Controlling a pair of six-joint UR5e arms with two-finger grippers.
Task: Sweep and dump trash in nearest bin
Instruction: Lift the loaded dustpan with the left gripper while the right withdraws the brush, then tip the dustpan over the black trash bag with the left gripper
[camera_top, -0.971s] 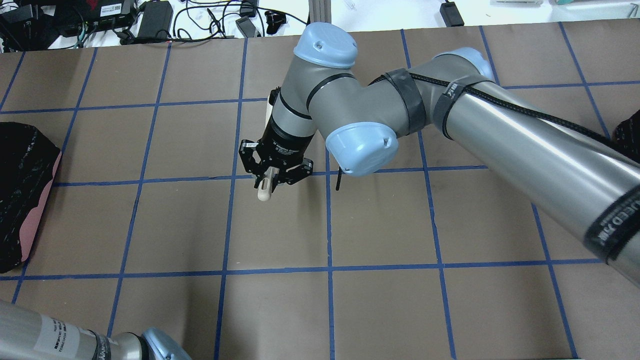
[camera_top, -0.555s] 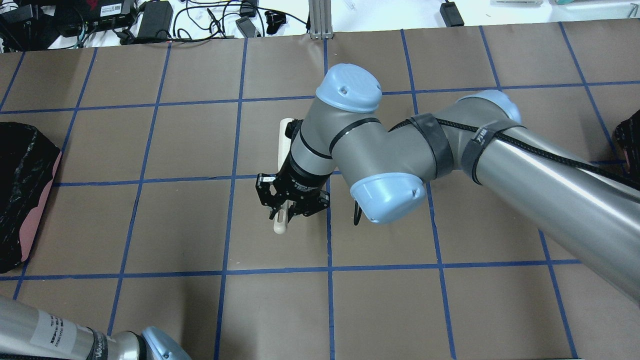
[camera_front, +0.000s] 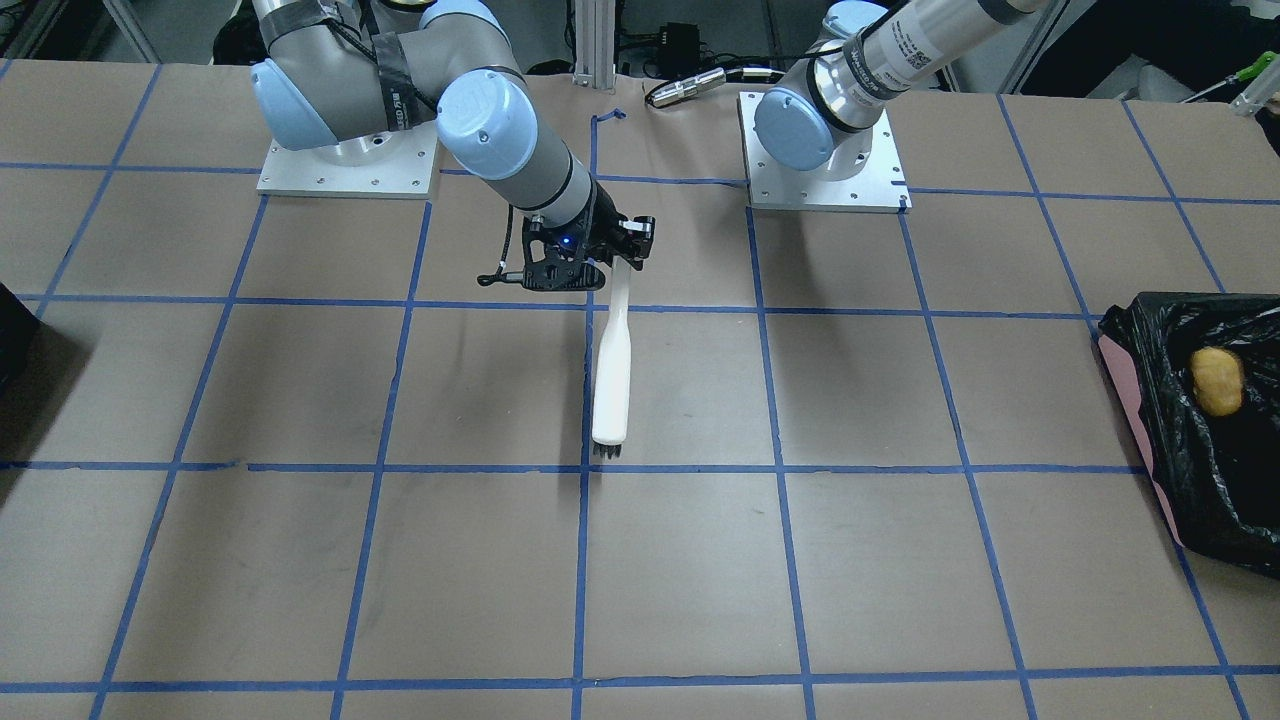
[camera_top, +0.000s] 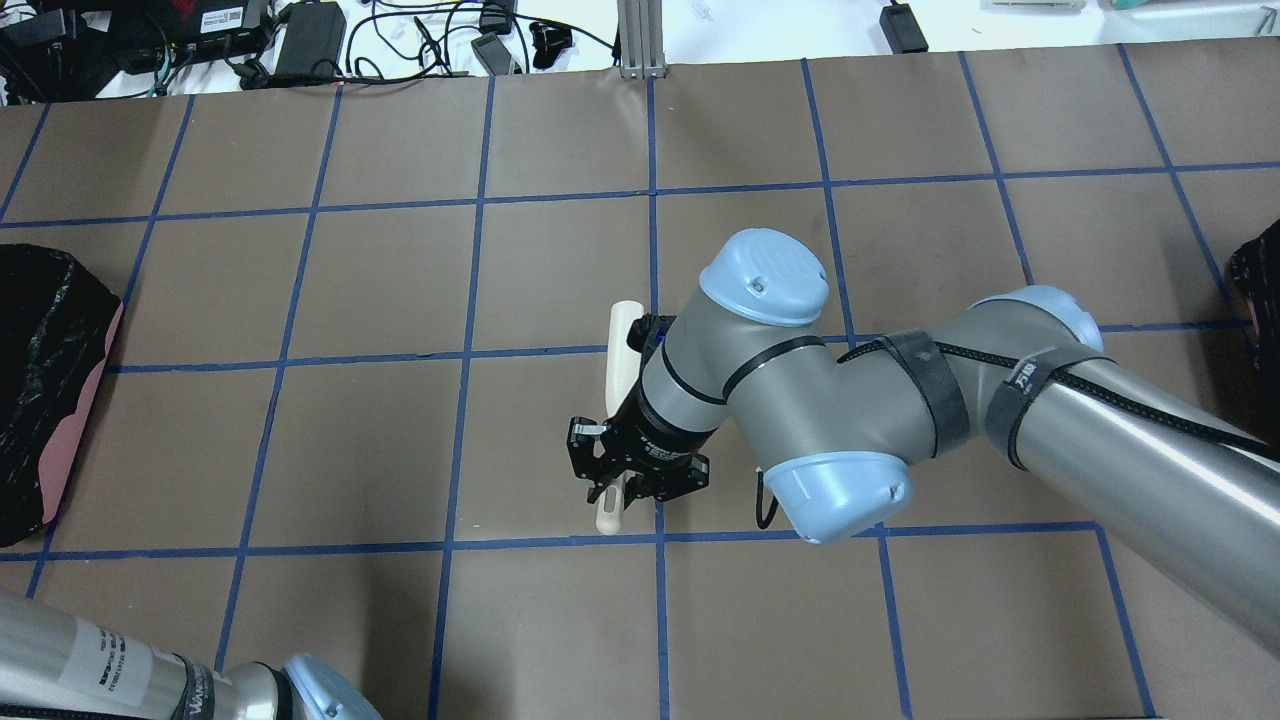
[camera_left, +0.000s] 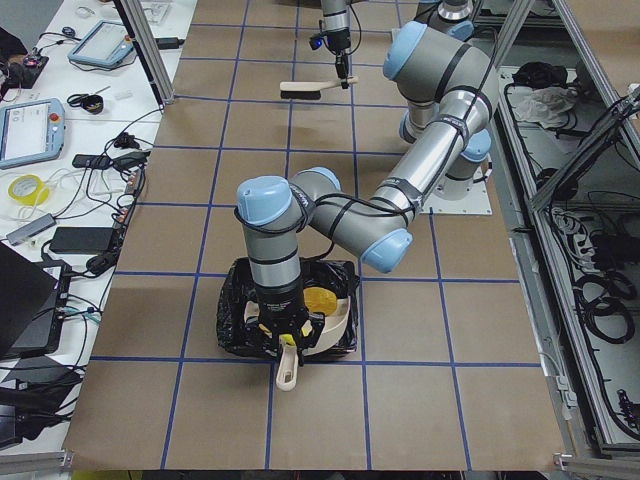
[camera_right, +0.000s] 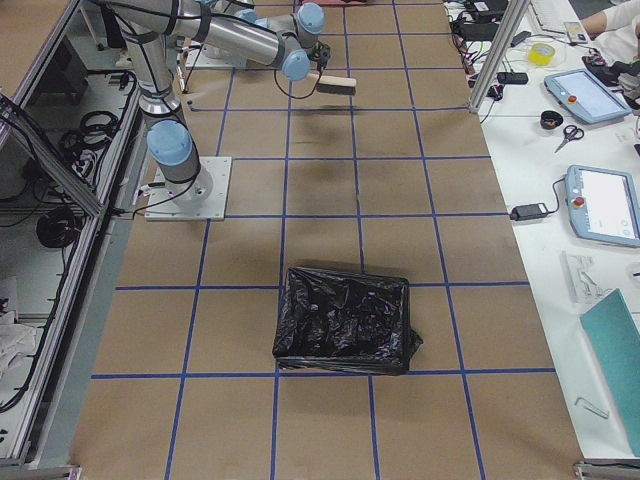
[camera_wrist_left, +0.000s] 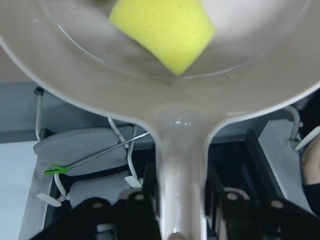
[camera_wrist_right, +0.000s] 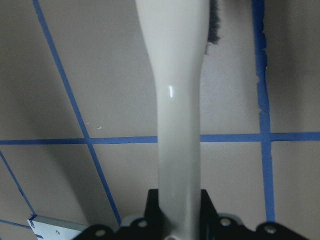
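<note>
Holding the dustpan (camera_wrist_left: 100, 75) by its handle over the pink-sided bin (camera_front: 1135, 420), seemingly so the yellow-green wedge (camera_wrist_left: 165, 30) in it drops beside the orange-yellow oval (camera_front: 1216, 381) inside, the left pincer (camera_wrist_left: 176, 195) pinches tight, while the right pincer (camera_top: 618, 487) grips the brush (camera_front: 612, 380) over the mid-counter (camera_front: 900, 560), clear of the dumping.

Right arm (camera_front: 510, 140) jaws clamped on white brush (camera_front: 612, 380) handle, bristles by a blue tape line (camera_front: 400, 467) on table (camera_front: 300, 400). Orange-yellow oval (camera_front: 1216, 380) sits in pink-sided bin (camera_front: 1127, 400) — well apart from the brush.
</note>
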